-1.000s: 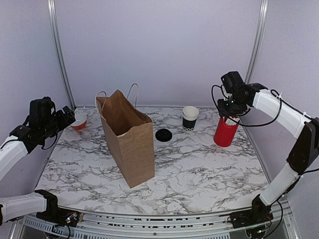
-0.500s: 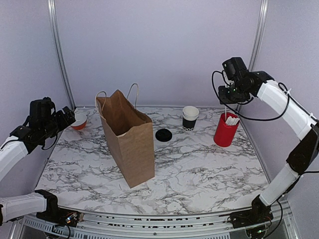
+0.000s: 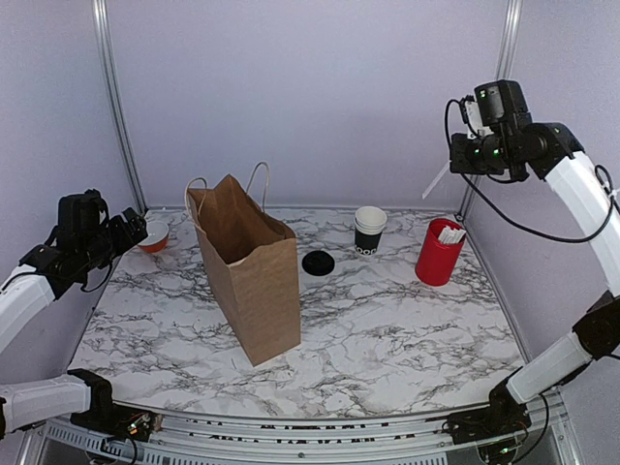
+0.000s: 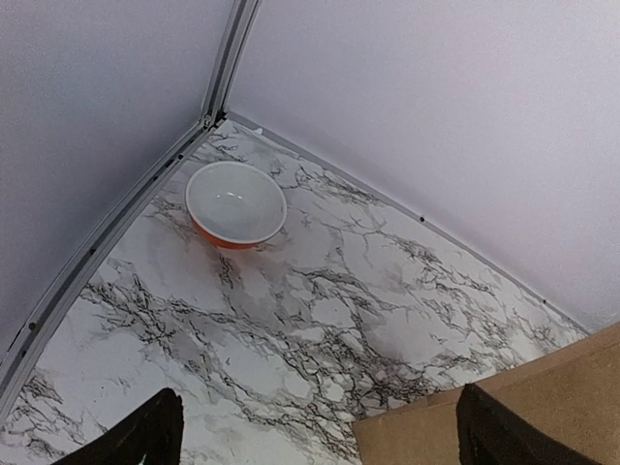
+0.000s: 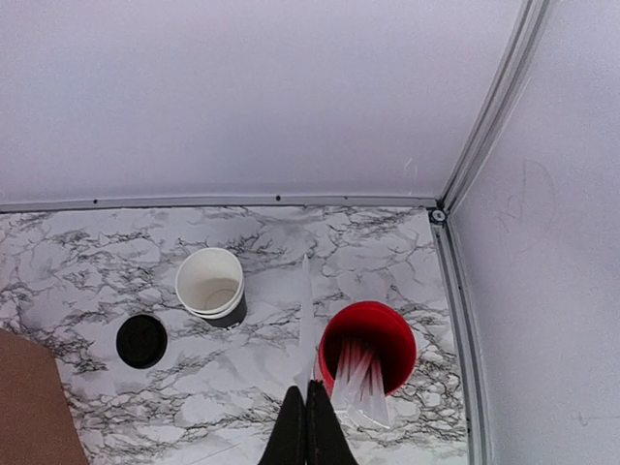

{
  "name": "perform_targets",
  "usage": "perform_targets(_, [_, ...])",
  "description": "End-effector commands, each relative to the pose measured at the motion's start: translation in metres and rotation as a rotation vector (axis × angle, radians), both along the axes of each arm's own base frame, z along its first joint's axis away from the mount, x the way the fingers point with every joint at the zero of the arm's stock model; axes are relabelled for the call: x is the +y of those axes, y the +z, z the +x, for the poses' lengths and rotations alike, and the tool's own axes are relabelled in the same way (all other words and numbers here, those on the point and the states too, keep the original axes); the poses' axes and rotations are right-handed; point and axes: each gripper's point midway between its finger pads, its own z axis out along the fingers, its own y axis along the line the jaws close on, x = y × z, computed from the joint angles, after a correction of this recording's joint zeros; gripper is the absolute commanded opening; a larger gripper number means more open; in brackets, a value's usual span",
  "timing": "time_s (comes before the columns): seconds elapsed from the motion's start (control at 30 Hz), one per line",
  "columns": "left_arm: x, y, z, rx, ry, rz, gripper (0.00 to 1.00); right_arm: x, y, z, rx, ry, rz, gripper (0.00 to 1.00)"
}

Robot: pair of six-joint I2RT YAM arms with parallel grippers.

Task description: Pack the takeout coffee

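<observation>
Marble table (image 3: 387, 329); right fingers (image 5: 291, 436) tight on, apparently, a white stick (image 5: 307, 320); left fingers (image 4: 136, 441) wide.

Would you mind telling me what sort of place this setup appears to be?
Probably a robot test cell staged as a takeout counter: plain lilac walls enclose a marble-patterned tabletop holding a brown paper carry bag, stacked black paper cups and a red cylinder of white sticks.
</observation>
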Motion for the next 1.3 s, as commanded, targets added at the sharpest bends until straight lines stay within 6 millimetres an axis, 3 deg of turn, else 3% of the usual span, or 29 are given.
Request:
perform_targets(0.0, [0.001, 0.004, 0.002, -0.029, -0.002, -0.002, 0.99, 0.015, 0.058, -0.019, -0.167, 0.117, 0.12, 0.0])
perform_targets(0.13, [0.0, 0.003, 0.002, -0.028, -0.003, -0.003, 0.99, 0.038, 0.092, -0.039, -0.277, 0.282, 0.243, 0.0])
perform_targets(0.33, [0.0, 0.002, 0.003, -0.026, -0.006, -0.004, 0.99, 0.078, 0.125, -0.069, -0.358, 0.551, 0.406, 0.0])
perform_targets(0.57, [-0.001, 0.001, 0.003, -0.022, -0.009, -0.006, 0.99, 0.128, 0.132, -0.097, -0.335, 0.849, 0.582, 0.0])
perform_targets(0.87, [-0.002, -0.001, 0.005, -0.019, -0.013, -0.012, 0.99, 0.147, 0.151, -0.126, -0.359, 1.051, 0.695, 0.0])
perform_targets(1.03, [-0.003, -0.002, 0.005, -0.018, -0.016, -0.014, 0.99, 0.164, 0.151, -0.136, -0.345, 1.114, 0.708, 0.0])
perform_targets(1.27, [-0.003, 0.0, 0.005, -0.023, -0.016, -0.016, 0.99, 0.21, 0.147, -0.155, -0.299, 1.183, 0.615, 0.0])
